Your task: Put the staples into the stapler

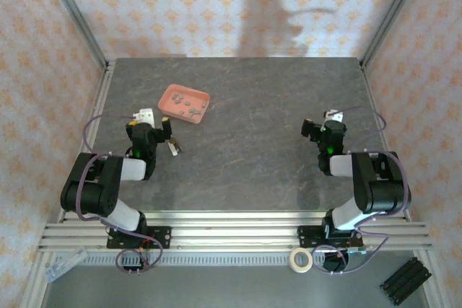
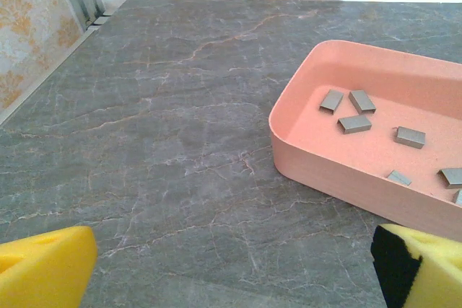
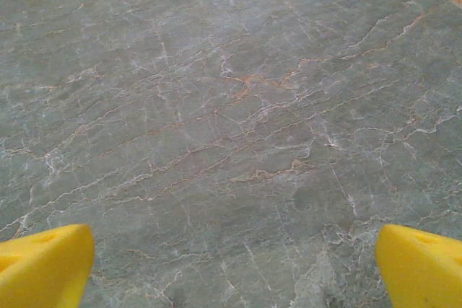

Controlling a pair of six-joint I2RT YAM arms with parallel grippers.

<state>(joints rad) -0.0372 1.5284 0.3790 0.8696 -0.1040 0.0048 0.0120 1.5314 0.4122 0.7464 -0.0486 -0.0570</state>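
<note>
tape roll [image 1: 301, 259]: lying on the ledge nearest the camera, at 8 o'clock of the right arm's base.
left arm [image 1: 97, 189]: folding back over its base, with the elbow jutting toward 9 o'clock and the forearm reaching toward 1 o'clock.
right arm [image 1: 375, 189]: mirroring it, with the elbow jutting toward 3 o'clock and the forearm reaching toward 11 o'clock.
left gripper [image 2: 231, 272]: hanging low over the tabletop [image 1: 253, 149], with the jaws standing wide apart and bare stone showing between them.
right gripper [image 3: 231, 268]: hanging low as well, with the jaws spreading wide over bare stone, well apart from everything else.
stapler [image 1: 172, 148]: seeming to be the small pale sliver lying just at 4 o'clock of the left gripper, though it is too small to make out surely.
tray [image 2: 317, 160]: sitting at 1 o'clock of the left gripper, near it, and running off the right edge of the left wrist view.
staples [image 2: 354, 123]: lying loose and scattered inside the tray, with one cut off at the frame edge.
</note>
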